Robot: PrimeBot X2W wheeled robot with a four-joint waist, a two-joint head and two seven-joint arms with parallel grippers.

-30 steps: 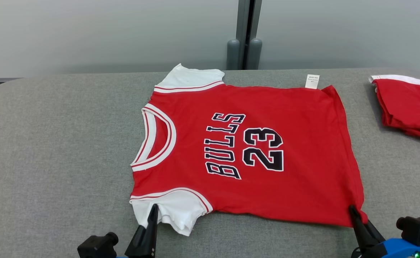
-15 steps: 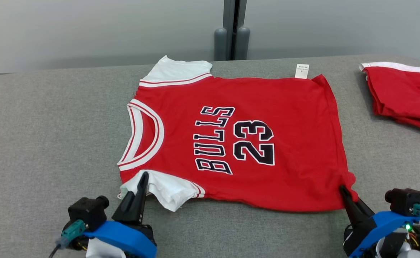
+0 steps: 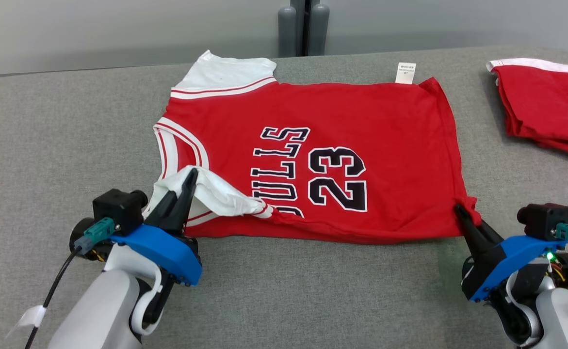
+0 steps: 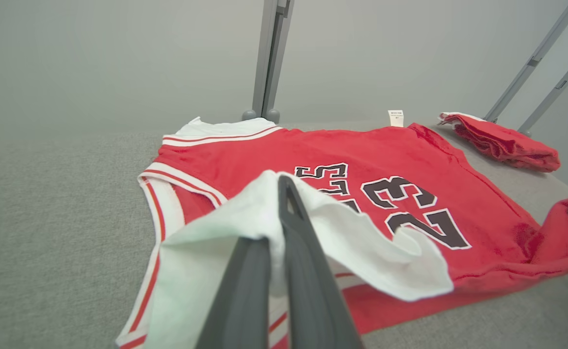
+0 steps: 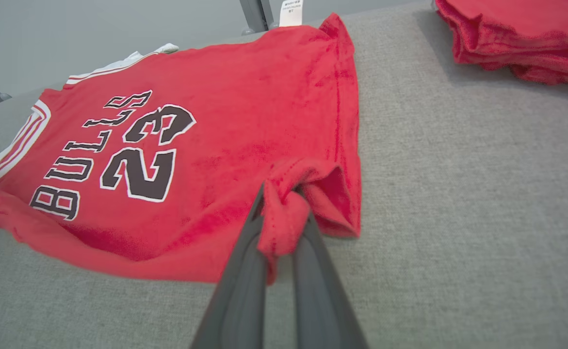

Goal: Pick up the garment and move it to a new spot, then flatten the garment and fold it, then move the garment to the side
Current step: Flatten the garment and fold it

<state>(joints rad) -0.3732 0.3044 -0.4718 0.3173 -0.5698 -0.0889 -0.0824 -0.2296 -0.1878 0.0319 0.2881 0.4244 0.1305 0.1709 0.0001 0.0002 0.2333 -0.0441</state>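
Two dark, long-fingered grippers each pinch one end of the near edge of a red short-sleeved basketball jersey (image 3: 361, 121) with white sleeves and black "BULLS 23" lettering. The jersey lies spread across the middle of a grey fabric-covered table (image 3: 46, 135), its neck toward the robot's left. The left gripper (image 3: 192, 172) has its fingers pressed together on the near white sleeve (image 3: 216, 194), holding it raised and draped over the lower part of the lettering. The right gripper (image 3: 458, 208) is clamped on a bunched red hem corner (image 3: 469, 204); the wrist view shows cloth wedged between its fingers. Holding both ends of one long side this way looks meant to carry that side evenly over the shirt for a lengthwise fold, so the flattening seems done and the folding is under way. A white care label (image 3: 405, 72) sticks out at the far hem, and a second, folded red garment (image 3: 545, 111) sits well apart at the table's far right. Compared with a second ago, when the near sleeve was already held up toward the robot and the whole word was readable, the sleeve is now carried inward and the near edge has rolled up. The camera has also tilted, so the whole scene sits higher in the head view.
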